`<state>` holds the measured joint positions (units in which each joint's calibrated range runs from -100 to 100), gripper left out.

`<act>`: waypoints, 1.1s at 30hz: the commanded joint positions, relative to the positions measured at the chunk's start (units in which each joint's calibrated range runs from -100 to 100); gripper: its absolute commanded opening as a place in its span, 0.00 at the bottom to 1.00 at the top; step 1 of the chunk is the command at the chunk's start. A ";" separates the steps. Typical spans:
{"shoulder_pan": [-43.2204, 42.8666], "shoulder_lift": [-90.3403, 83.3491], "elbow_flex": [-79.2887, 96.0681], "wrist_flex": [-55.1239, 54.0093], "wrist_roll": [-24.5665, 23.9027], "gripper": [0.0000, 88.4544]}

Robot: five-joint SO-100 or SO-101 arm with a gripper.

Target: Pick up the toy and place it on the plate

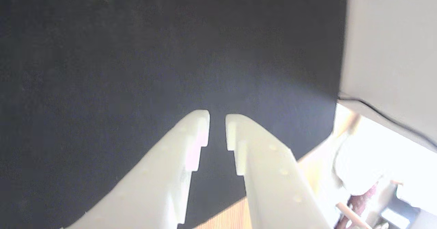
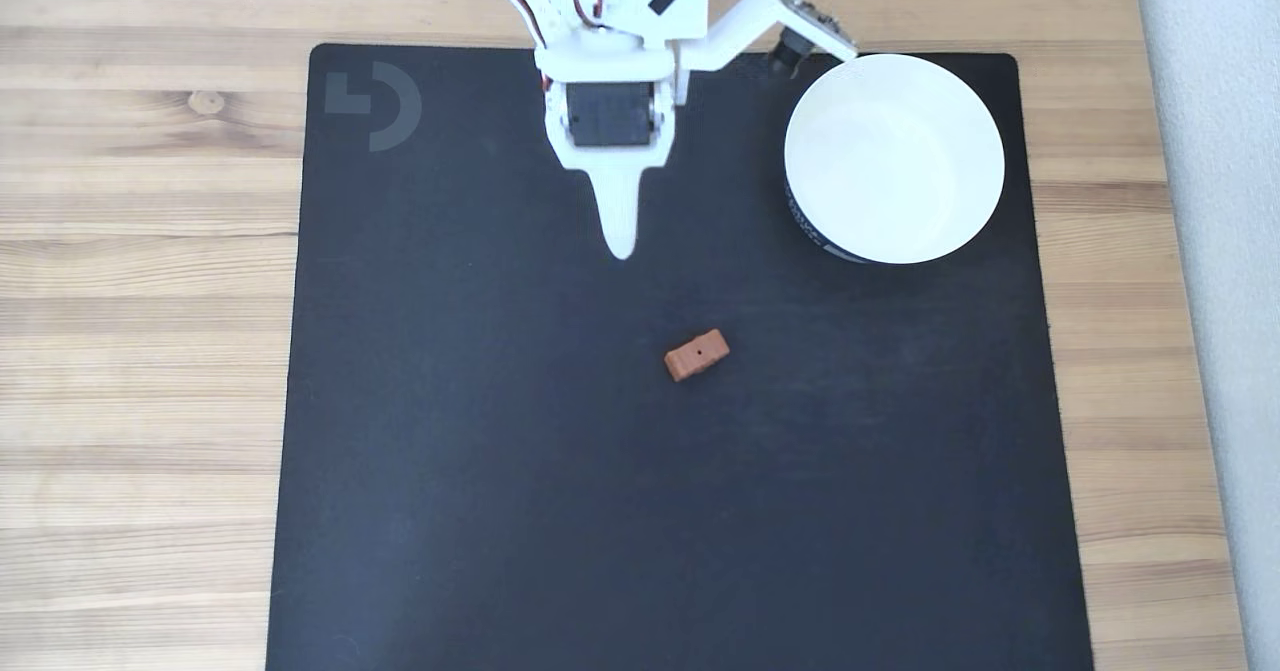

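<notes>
A pale wooden desk (image 2: 140,281) with a visible grain and a knot carried everything. A large black mat (image 2: 480,511) lay flat across its middle, with a faint grey logo (image 2: 372,106) in its upper left corner in the fixed view. On the mat sat the white plate (image 2: 893,159), near the upper right corner, and the small reddish-brown toy (image 2: 696,354), near the centre, well apart from the plate.

One toy (image 2: 697,354) at the fixed view's centre, one plate (image 2: 893,159) upper right, one mat (image 2: 480,471) beneath them — and one arm (image 2: 615,61) at top centre with one gripper (image 2: 621,247).
</notes>
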<state>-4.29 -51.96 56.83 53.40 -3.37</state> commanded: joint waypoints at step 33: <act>-8.22 56.58 -45.96 2.15 -0.18 0.03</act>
<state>-12.11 5.16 13.46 53.40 -3.32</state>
